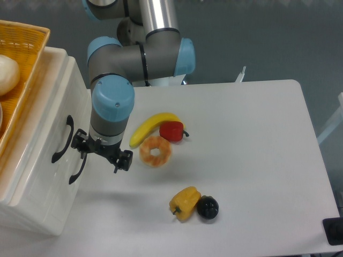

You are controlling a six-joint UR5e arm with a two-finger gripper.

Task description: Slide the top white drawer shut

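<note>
The top white drawer (53, 110) is the upper front of the white cabinet at the left, with a black arched handle (62, 138). Its front lies about level with the lower drawer front (51, 190), which has a like black handle (78, 167). My gripper (103, 152) hangs just right of the two handles, pointing down over the table's left edge. It is open and holds nothing. One fingertip (80, 143) is close to the handles, with a small gap to the top one.
A yellow wicker basket (21, 64) with a pale round thing sits on top of the cabinet. On the table (252, 160) lie a banana (153, 126), a red pepper (172, 131), a doughnut (155, 151), a yellow pepper (184, 202) and a dark round fruit (207, 207).
</note>
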